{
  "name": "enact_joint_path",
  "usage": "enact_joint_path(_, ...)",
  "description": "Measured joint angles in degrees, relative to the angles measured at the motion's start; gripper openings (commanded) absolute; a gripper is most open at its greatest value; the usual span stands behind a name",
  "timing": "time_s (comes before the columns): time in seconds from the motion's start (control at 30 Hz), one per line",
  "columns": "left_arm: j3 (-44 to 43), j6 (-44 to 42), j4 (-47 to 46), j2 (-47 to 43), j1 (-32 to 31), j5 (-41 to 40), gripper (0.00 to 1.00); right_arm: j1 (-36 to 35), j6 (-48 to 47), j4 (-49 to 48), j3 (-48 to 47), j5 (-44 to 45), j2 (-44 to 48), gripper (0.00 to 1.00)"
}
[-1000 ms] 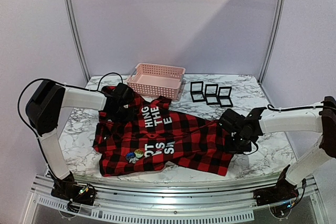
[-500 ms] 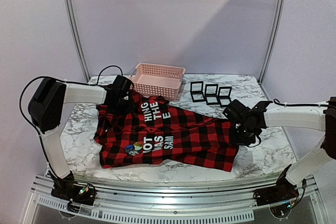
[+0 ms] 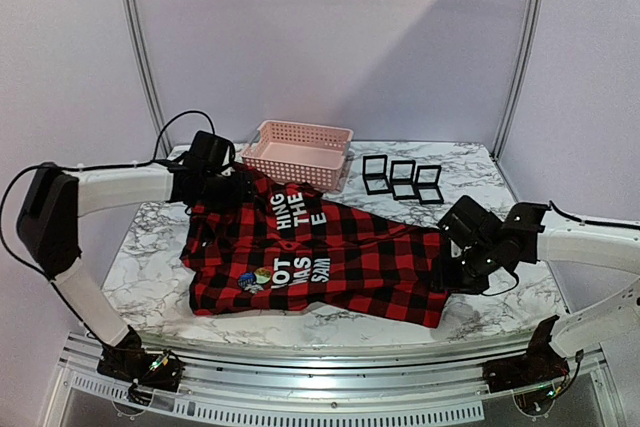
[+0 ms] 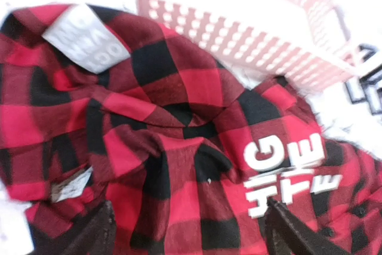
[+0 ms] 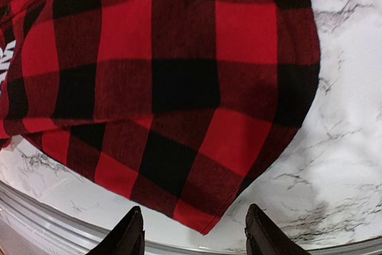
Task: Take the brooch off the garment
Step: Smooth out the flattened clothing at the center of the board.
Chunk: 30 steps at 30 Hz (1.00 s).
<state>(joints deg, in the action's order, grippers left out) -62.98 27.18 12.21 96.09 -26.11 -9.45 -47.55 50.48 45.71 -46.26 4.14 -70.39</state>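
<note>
**Top view.** The shirt (image 3: 340, 257) lies spread on the table (image 3: 505, 297), lettering up. The brooch (image 3: 255, 278) is on the cloth at about 7 o'clock of the shirt, just left of the lettering (image 3: 298, 247). It is so small here that I cannot tell whether it is one pin or two side by side. The left gripper (image 3: 220, 195) is over the collar at 10 o'clock. The right gripper (image 3: 452, 275) is at the hem at 4 o'clock. Both are well apart from the brooch. A basket (image 3: 300, 152) stands at 12 o'clock, touching or just beside the shirt's far edge. Black frames (image 3: 403, 179) sit at 1 o'clock.

**Left wrist.** The left gripper's fingers (image 4: 98, 231) stand wide apart with nothing between them. Below lie the rumpled collar and a white label (image 4: 86, 37) at 10 o'clock. The brooch is out of this view.

**Right wrist.** The right gripper (image 5: 194, 231) is also released. Its jaws are parted above bare table, and the shirt's corner (image 5: 197, 222) lies just beyond the tips. No brooch shows here either.

**Step.** The shirt looks laid out and let go, and the brooch is untouched, so I judge the removal itself has not begun. The next move probably calls for the left gripper to swing toward the shirt's left edge and close on the cloth, since it is on that side. The right could pin the cloth nearby so the shirt does not lift with the pull.
</note>
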Motion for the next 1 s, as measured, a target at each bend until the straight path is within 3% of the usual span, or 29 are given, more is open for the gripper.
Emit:
enact_joint_path(0.17, 7.6, 2.3, 0.3, -11.3, 0.0, -0.1, 0.96, -4.2, 4.2, 0.1, 1.4, -2.2, -0.9, 0.54)
enact_joint_path(0.37, 19.5, 7.0, 5.2, -23.1, 1.1, -0.6, 0.97, -6.0, 6.5, 0.2, 1.5, -2.7, -3.8, 0.52)
enact_joint_path(0.8, 30.6, 13.7, 19.0, -37.3, 4.5, -4.3, 0.99, -8.0, 10.2, 0.1, 3.2, -3.3, -5.6, 0.48)
enact_joint_path(0.87, 31.7, 14.4, 19.8, -39.2, 4.9, -5.0, 0.97, -8.0, 10.4, -0.1, 3.2, -3.2, -6.0, 0.46)
enact_joint_path(1.0, 34.1, 15.6, 19.7, -40.7, 5.7, -3.7, 0.79, -8.0, 10.7, -0.6, 3.1, -3.2, -7.1, 0.41)
